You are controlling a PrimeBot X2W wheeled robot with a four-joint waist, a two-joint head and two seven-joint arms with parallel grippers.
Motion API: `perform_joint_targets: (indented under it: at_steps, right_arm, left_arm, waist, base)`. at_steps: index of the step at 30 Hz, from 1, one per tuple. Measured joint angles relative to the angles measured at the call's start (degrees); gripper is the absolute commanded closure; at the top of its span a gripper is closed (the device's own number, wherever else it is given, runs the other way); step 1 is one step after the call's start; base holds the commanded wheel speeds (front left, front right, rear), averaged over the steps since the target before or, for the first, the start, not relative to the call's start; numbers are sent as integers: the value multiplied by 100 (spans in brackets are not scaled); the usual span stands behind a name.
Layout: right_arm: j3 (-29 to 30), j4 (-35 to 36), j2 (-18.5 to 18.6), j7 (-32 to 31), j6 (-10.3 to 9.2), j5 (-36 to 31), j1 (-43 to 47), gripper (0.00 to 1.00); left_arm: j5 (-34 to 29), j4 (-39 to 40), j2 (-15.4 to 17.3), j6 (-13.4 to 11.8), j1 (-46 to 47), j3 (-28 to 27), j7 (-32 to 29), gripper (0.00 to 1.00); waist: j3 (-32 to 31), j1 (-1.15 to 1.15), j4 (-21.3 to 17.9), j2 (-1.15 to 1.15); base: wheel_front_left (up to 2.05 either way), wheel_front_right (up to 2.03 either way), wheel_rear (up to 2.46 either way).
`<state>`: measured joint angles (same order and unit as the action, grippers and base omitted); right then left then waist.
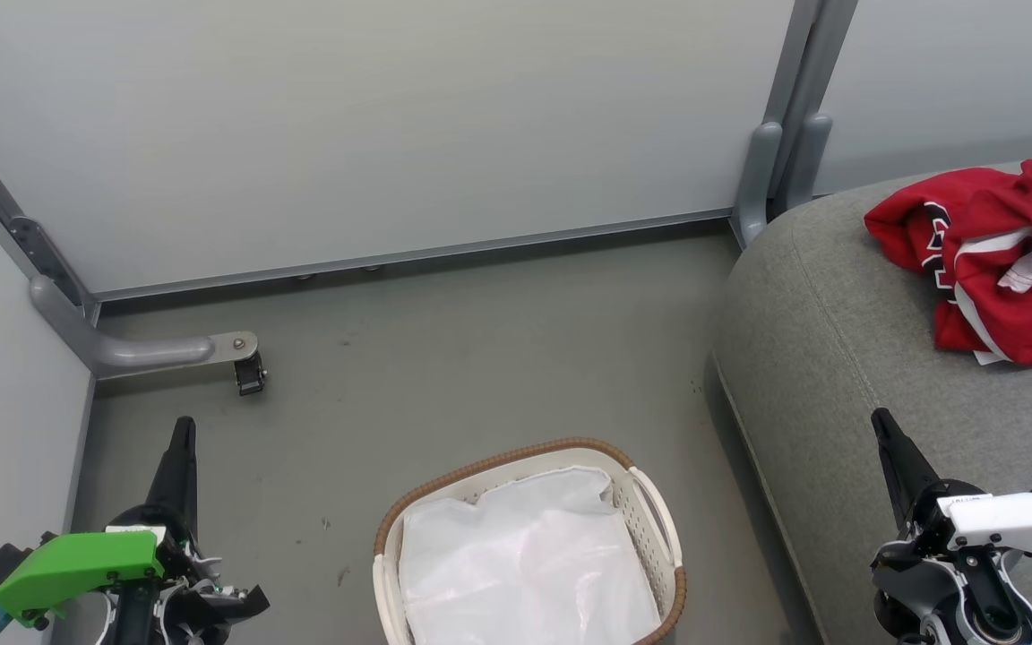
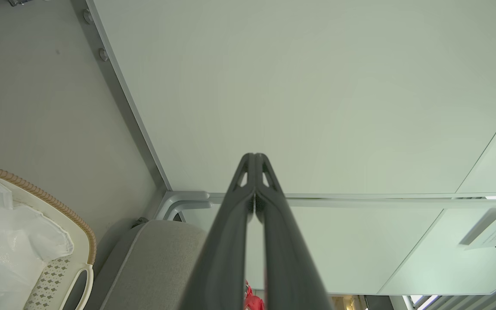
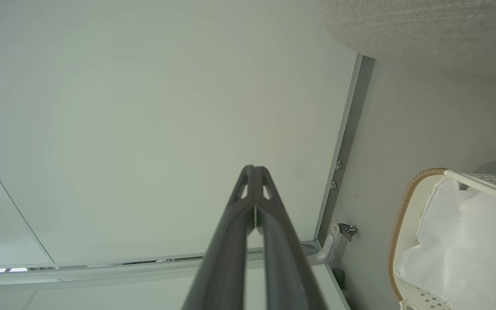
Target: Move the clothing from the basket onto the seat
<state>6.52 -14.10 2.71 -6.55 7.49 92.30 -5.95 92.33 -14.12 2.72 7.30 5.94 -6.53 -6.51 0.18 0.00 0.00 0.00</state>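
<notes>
Grey floor, closed in by pale partition panels, forms the work area.

Left gripper: both long dark fingers are pressed together, tips meeting, with nothing between them. It hangs over bare floor at the lower left of the head view and touches nothing. The left wrist view confirms the tips in contact, pointing toward a panel.

Right gripper: likewise closed tip to tip and empty. It sits above the front part of the seat, well apart from the clothing. The right wrist view shows the same closed fingers.

Clothing: a crumpled red heap with white stripes and dark lettering. It lies on top of the seat at the far right of the head view and is partly cut off by the frame edge.

Basket: stands on the floor between the two grippers, near the seat's rounded edge. Its bottom part runs off the lower frame. Inside it lies a wrinkled white liner, which covers the visible interior.

Surroundings: a grey partition foot with a black caster stands on the floor ahead of the left gripper, well apart from the basket. A grey upright post at the panel junction stands just behind the seat's corner. Open floor lies between basket and panels.
</notes>
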Motion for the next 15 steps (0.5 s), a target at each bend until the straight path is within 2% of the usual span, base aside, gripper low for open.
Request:
perform_joint_targets:
  at_steps: [15]
  right_arm:
    - [0, 0, 0, 0, 0, 0, 0, 100]
  left_arm:
    - [0, 1, 0, 0, 0, 0, 0, 100]
  waist:
    - [0, 0, 0, 0]
  base:
    - [0, 0, 0]
